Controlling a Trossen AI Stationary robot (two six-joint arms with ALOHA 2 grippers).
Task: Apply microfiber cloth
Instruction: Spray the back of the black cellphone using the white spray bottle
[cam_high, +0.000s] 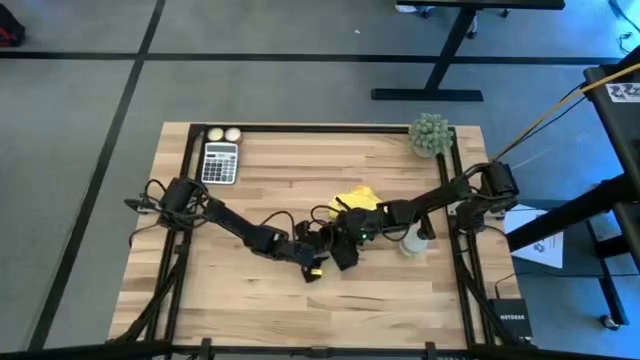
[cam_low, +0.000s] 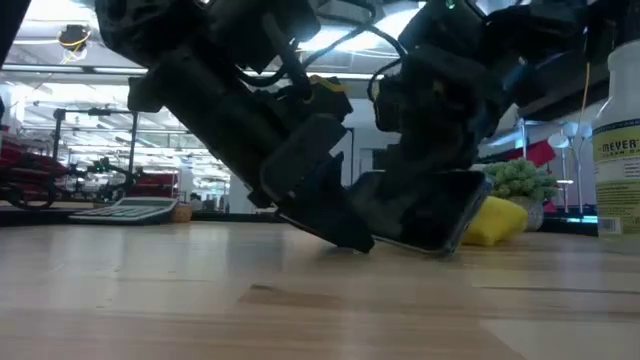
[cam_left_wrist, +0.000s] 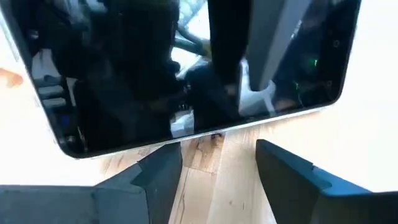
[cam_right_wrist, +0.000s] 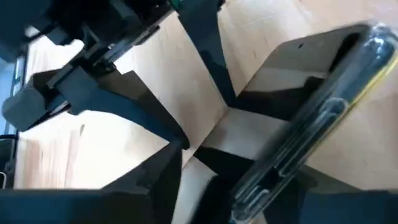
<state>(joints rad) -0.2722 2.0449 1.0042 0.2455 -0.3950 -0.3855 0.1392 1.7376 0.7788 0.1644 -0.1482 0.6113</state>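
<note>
From above, both arms meet near the middle of the counter (cam_high: 400, 300). The microfiber cloth (cam_high: 357, 199) lies bunched just behind the smartphone (cam_high: 345, 252), touching or nearly touching the right arm's wrist, and held by neither arm. The left end effector (cam_high: 312, 262) sits just beside the phone's near-left edge; the right end effector (cam_high: 345, 228) is over the phone's far edge. A white bottle (cam_high: 411, 240) stands close to the right arm, beyond the phone, so a sideways swing could topple it.

At counter height, the smartphone (cam_low: 425, 215) is tilted, one long edge on the wood and the other raised, with the microfiber cloth (cam_low: 495, 222) low behind it. The phone looks precariously propped; a loosened grip would probably let it slap flat or skid.

The left wrist view shows the left end effector (cam_left_wrist: 217, 165) spread, fingers empty, the smartphone (cam_left_wrist: 186, 68) edge just ahead of them. Closing off-centre could push the phone away rather than catch it.

The right wrist view shows the right end effector (cam_right_wrist: 239, 186) pinching the smartphone (cam_right_wrist: 311, 130) by its edge, with the left arm's fingers close by; the two could collide.
</note>
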